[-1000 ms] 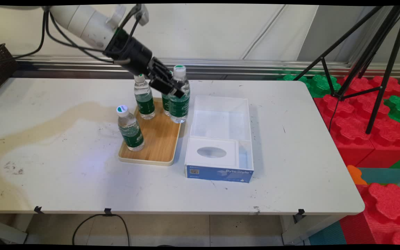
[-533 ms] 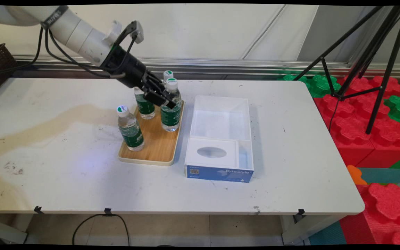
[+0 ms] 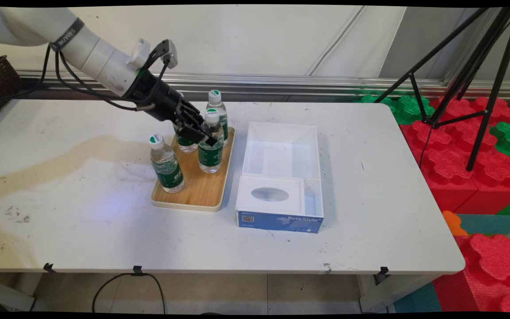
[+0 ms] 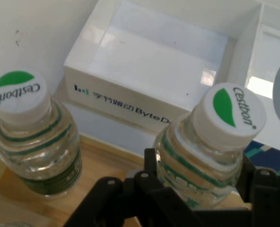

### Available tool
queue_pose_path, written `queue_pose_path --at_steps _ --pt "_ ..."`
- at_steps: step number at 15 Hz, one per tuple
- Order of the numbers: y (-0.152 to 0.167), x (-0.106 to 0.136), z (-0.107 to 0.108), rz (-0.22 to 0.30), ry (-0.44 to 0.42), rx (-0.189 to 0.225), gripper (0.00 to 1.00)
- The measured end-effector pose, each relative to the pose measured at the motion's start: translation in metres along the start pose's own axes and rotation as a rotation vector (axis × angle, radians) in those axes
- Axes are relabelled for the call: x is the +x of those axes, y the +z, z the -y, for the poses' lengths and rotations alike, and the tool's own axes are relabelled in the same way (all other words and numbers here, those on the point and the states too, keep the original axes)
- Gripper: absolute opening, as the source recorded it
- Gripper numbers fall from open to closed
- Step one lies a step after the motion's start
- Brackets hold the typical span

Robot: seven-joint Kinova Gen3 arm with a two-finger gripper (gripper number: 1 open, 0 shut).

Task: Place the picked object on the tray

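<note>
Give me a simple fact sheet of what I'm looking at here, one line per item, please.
gripper: shut on held bottle, clamped just under its cap
held bottle: upright, at the wooden tray
other bottles: three more on the tray, namely back bottle, front bottle and one partly hidden behind the gripper
white box: open, right of the tray, blue front lettered ByteStyle
table: white, stained at left
</note>
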Motion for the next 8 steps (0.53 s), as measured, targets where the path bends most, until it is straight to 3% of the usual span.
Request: queue_pose_path --at_steps 8 --pt "0.017 -0.018 0.007 -0.011 -0.008 0.039 0.00"
